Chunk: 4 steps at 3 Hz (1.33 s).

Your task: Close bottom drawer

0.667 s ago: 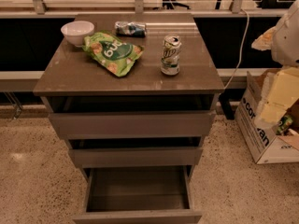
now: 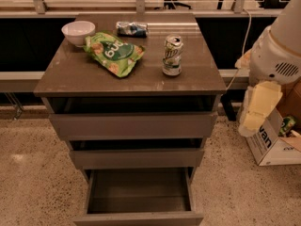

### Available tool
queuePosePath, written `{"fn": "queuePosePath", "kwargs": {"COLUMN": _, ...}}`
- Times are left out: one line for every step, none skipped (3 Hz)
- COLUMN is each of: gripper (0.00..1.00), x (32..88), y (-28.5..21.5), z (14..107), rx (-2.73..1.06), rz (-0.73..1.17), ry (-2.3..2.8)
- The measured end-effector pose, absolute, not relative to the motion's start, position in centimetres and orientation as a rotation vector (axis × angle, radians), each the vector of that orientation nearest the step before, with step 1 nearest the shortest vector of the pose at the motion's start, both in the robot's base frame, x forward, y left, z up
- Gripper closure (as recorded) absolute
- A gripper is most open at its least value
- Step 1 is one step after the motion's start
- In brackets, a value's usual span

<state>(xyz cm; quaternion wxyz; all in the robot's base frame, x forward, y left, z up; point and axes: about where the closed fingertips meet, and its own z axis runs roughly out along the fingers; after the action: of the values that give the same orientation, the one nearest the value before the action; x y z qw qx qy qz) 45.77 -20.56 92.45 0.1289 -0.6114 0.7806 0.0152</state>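
Note:
The bottom drawer (image 2: 138, 192) is the lowest of three grey-brown drawers in a small cabinet. It is pulled far out towards me, and its bare dark interior is empty. Its flat front (image 2: 138, 219) sits at the lower edge of the view. The middle drawer (image 2: 136, 158) and the top drawer (image 2: 134, 125) stand out a little. My gripper (image 2: 257, 111) hangs at the right of the cabinet on the white arm, about level with the top drawer. It is apart from all the drawers.
On the cabinet top (image 2: 70, 74) are a white bowl (image 2: 78, 32), a green snack bag (image 2: 114, 53), a soda can (image 2: 172, 55) and a blue packet (image 2: 131, 28). A cardboard box (image 2: 273, 147) stands on the floor at right, below the arm.
My arm and gripper have shifted a little to the left and down, closer to the cabinet. The drawers have not moved.

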Motion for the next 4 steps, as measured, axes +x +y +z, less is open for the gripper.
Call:
{"fn": "queuePosePath", "kwargs": {"gripper": 0.0, "x": 45.0, "y": -17.0, "z": 86.2, "rx": -1.782, "rz": 0.132, "ry": 2.245}}
{"fn": "queuePosePath", "kwargs": {"gripper": 0.0, "x": 43.1, "y": -14.5, "z": 81.3, "rx": -1.828, "rz": 0.18, "ry": 2.143}}
{"fn": "queuePosePath", "kwargs": {"gripper": 0.0, "x": 43.9, "y": -13.9, "z": 80.0, "rx": -1.811, "rz": 0.145, "ry": 2.104}}
{"fn": "queuePosePath", "kwargs": {"gripper": 0.0, "x": 45.3, "y": -13.3, "z": 75.7, "rx": -1.784, "rz": 0.156, "ry": 2.17}}
